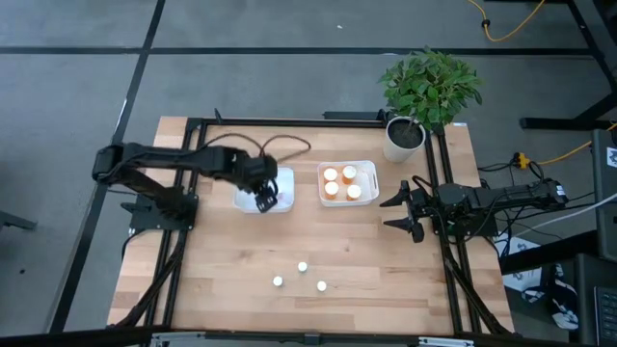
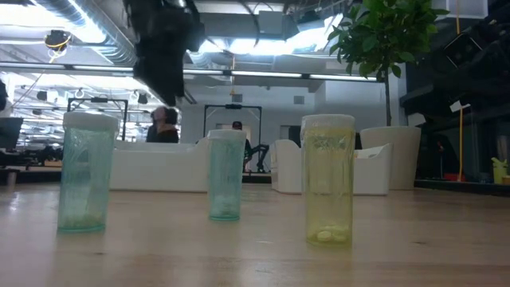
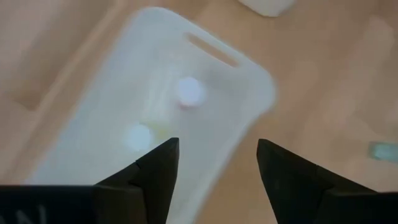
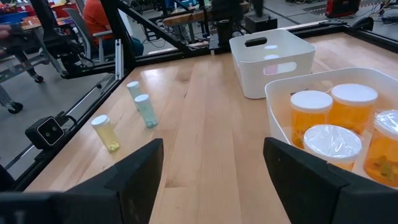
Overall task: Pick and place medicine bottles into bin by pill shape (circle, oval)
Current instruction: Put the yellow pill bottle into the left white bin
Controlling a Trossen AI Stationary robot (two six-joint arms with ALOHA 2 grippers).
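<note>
Medicine bottles: three [image 1: 302, 267] [image 1: 278, 281] [image 1: 322, 285] loose near the front of the tabletop [image 1: 222, 270], well apart from both bins. Four orange ones [image 1: 339, 183] packed upright in the right-hand bin [image 1: 370, 170]. Two small white-capped bottles [image 3: 189, 91] [image 3: 138, 137] lying inside the left-hand bin [image 3: 249, 68], as shown in the left wrist view.

Left tool [image 1: 266, 199] poised over the left-hand bin, fingers [image 3: 158, 171] parted with nothing between them. Judged a release just finished over that bin. Right tool [image 1: 402, 208] parked at the right edge of the tabletop, jaws spread wide and empty, facing the bins.

For doing this step well: lift straight up out of the bin before swinging away, to keep clear of the wall and handle slot [image 3: 212, 49]. Then travel toward the front three with jaws kept wide. Pick the one standing most apart from its neighbours first, likely one of the outer two, to avoid toppling the others. Descend around the body below the cap, centred, and close gently; narrow, light, tall cylinders, so probably easy to tip with an off-centre touch. Check pill shape before choosing a bin.

Looks, from the low view: slim clear cylinders with white caps, standing upright. Two tinted pale blue-green [image 2: 83, 173] [image 2: 225, 175], one pale yellow-green [image 2: 327, 178] with a few small pills at the bottom. Pill shape too small to judge. Orange ones wider, with pills visible through the walls [image 4: 309, 112].
</note>
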